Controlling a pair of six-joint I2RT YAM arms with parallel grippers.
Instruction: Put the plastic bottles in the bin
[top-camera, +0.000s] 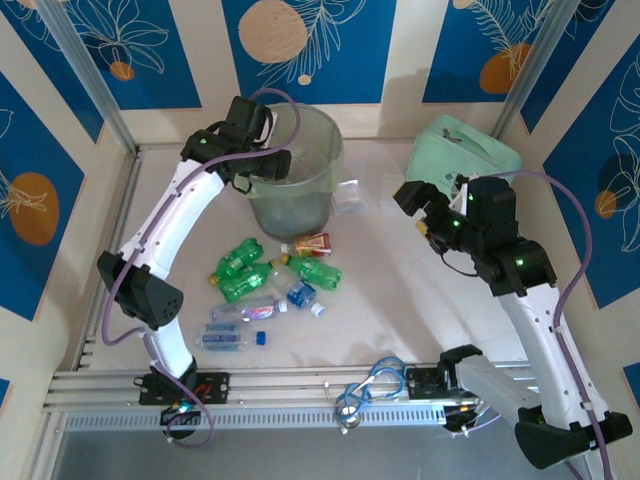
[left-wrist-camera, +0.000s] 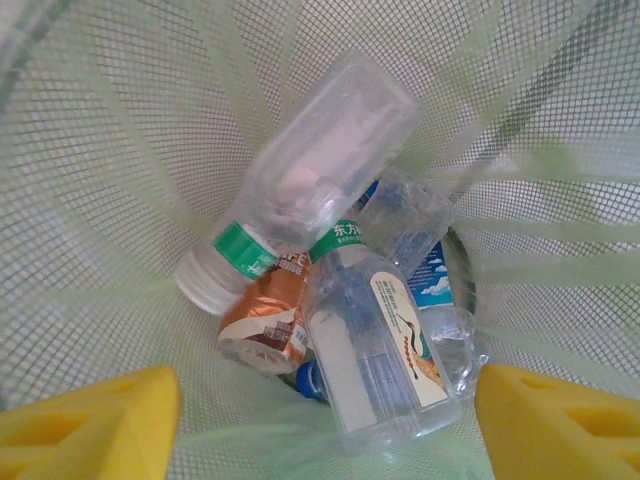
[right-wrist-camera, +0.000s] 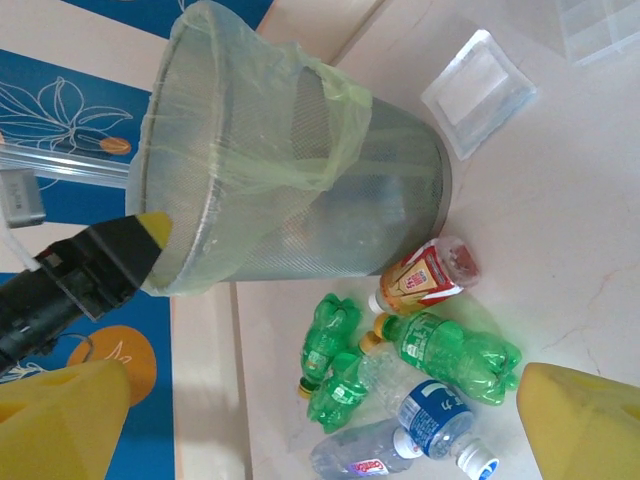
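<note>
Pale-green mesh bin (top-camera: 300, 185) stands at the far left of the table (top-camera: 400, 300). Inside lie a white-capped bottle (left-wrist-camera: 310, 160) with a green band, a brown-labelled bottle (left-wrist-camera: 262, 322), and a clear bottle (left-wrist-camera: 375, 380) whose green neck band reads "东方"; its side label shows a bird. Left gripper (left-wrist-camera: 320, 435) hangs over the bin's mouth, yellow pads wide apart with nothing between them. On the table just near of the bin lie a red-labelled bottle (right-wrist-camera: 425, 275), green bottles (right-wrist-camera: 450, 350) and a blue-labelled bottle (right-wrist-camera: 432, 420), their print too small to read. Right gripper (right-wrist-camera: 320, 405) hovers at the right, jaws spread and empty, near a mint case (top-camera: 465, 150).
</note>
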